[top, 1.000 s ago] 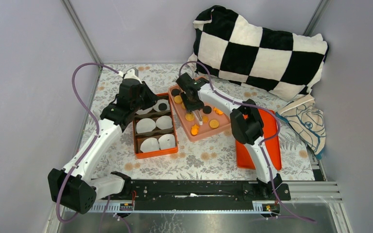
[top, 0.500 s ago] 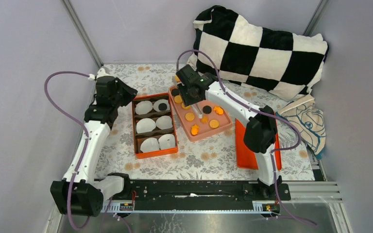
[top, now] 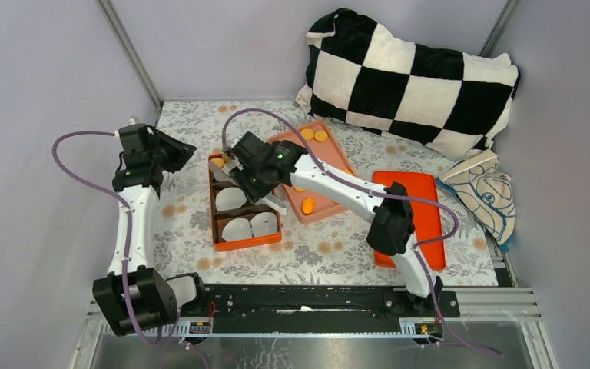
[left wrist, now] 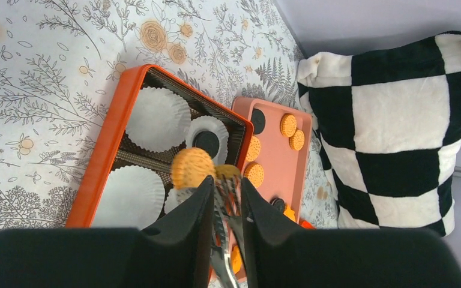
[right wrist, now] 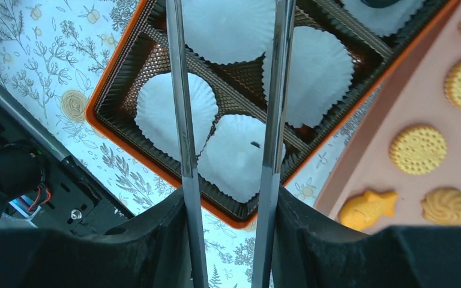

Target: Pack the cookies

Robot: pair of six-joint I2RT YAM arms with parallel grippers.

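Cookies lie on the pink tray: golden rounds at its far end, a fish shape and rounds near my right gripper. My left gripper, left of the orange box, is nearly shut and holds nothing. One black cookie rests in a white paper cup. My right gripper hovers over the box, shut on metal tongs with a golden round cookie at their tips over the box's far end.
The box holds several white paper cups in brown dividers. An orange lid lies right of the tray. A checkered pillow and a printed cloth fill the back right. The rail runs along the near edge.
My right arm swung left from the pink tray to above the orange box. My left arm drew back to the left, away from the box.
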